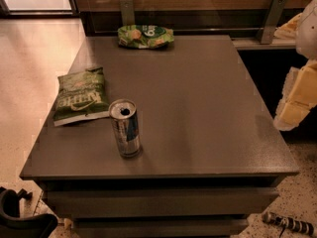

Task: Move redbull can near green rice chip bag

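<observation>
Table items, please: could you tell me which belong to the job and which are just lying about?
Job: redbull can; green rice chip bag at the far edge; gripper beyond the table, at right.
Lying about: darker green bag left of the can.

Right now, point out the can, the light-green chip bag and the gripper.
can (126, 130): camera view, middle of its side wall.
light-green chip bag (145, 36): camera view, middle of its face.
gripper (288, 117): camera view, its lower end, at the far right of the view.

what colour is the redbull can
Redbull can: silver and blue, camera view; gripper hangs beside the table, at its right edge.
</observation>
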You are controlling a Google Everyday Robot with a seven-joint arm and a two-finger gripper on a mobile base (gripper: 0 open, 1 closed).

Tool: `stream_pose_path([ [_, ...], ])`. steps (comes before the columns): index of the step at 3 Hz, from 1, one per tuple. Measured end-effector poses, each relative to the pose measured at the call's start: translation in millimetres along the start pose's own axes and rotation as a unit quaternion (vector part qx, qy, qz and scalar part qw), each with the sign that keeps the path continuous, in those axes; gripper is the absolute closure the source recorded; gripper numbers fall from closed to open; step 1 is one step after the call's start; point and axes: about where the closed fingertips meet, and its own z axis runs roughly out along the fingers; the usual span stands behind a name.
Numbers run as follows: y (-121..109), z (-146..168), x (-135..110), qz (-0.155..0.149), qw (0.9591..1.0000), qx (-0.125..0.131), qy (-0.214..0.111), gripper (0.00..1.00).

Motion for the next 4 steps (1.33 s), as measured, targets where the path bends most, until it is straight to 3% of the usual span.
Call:
stream_pose_path([
  [1,0.0,-0.1,0.0,0.0,1.0,0.0,0.0,0.0],
  [2,11.5,2.0,-6.9,-0.006,0.9993,-0.016,-0.034,0.0],
  [3,48.0,39.6,-13.5,-0.012,0.9882,-0.065,-0.138,0.0],
  [4,69.9,60.4,-32.8,-0.007,0.9713,-0.079,-0.224,0.0],
])
